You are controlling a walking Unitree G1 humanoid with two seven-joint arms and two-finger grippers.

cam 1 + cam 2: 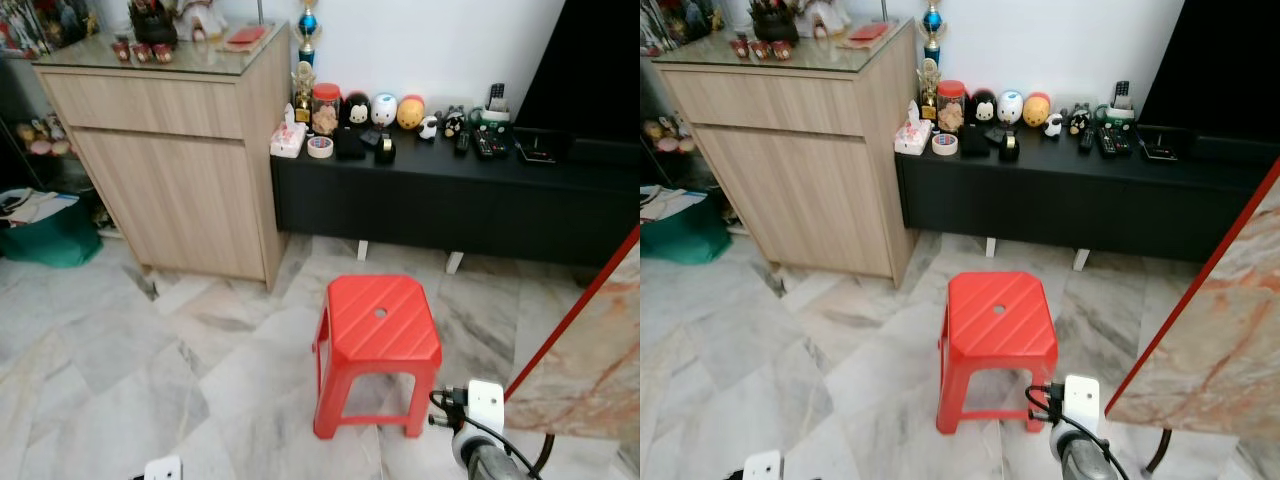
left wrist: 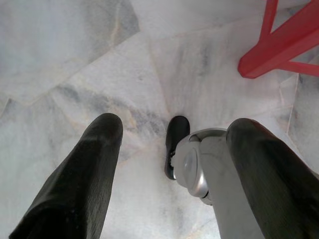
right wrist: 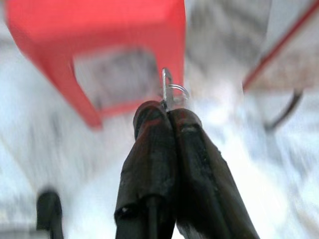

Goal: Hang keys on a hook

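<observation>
Silver keys pinched at right claw tips, near red stool.

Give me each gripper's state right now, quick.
Left gripper: open, holding nothing, hanging over the marble floor.
Right gripper: shut on the keys, near the red stool.

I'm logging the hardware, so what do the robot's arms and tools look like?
Each tool has two long black fingers, as on the left tool and the right tool. The right arm is silver, with a white block at the wrist and black cables.
</observation>
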